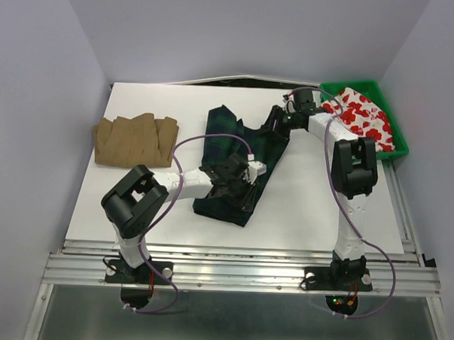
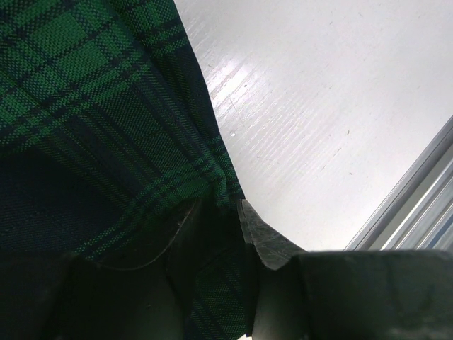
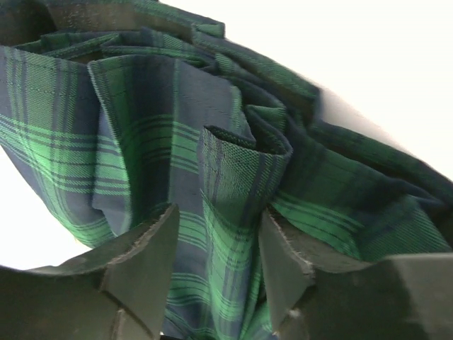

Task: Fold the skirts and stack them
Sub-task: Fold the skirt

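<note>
Lying rumpled, the green-navy plaid skirt [image 1: 232, 140] is pinched by left jaws as right jaws close on it.

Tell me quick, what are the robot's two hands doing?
Left hand: closed, holding the plaid skirt.
Right hand: half open, closing on the same skirt at its far corner.

Under bright, even light with soft shadows, the white table [image 2: 318, 106] ahead of the left gripper [image 2: 205, 273] shows streaky glare, the backdrop beyond the right gripper [image 3: 219, 269] is blown out, and its dark fingers [image 3: 141, 262] blur against the sharp plaid skirt [image 3: 163, 127].
</note>
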`<action>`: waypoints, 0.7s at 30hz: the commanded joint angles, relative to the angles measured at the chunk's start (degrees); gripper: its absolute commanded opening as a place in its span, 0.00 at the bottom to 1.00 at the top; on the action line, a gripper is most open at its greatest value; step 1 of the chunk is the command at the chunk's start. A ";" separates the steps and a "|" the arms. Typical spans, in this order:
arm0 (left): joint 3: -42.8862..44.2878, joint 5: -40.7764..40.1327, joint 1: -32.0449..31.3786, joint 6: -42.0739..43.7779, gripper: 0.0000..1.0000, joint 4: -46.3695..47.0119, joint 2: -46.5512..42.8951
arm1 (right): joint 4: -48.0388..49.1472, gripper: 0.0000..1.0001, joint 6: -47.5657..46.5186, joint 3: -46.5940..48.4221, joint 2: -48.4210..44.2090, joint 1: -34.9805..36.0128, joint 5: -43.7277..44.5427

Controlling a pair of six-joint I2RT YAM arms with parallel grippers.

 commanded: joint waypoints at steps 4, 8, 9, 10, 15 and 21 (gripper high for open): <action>-1.27 -1.31 0.33 1.14 0.38 -2.94 -0.27 | 2.60 0.52 0.69 4.20 1.50 1.44 -0.77; -0.75 -1.13 0.33 1.05 0.38 -3.03 -0.01 | 1.72 0.56 0.08 4.99 3.07 2.05 0.90; -0.66 -1.05 0.33 0.96 0.38 -2.94 -0.18 | 1.20 0.57 -0.01 5.34 3.34 2.05 1.43; -0.75 -1.04 0.24 0.87 0.38 -2.94 -0.10 | 0.93 0.56 -0.01 5.69 3.52 2.05 1.78; -1.01 -1.22 0.50 0.87 0.38 -2.94 0.17 | 1.54 0.19 -0.45 6.74 3.26 2.58 0.73; -0.57 0.62 5.85 -0.88 0.38 -3.20 2.71 | 2.94 0.01 -1.42 4.22 -3.23 2.58 -3.40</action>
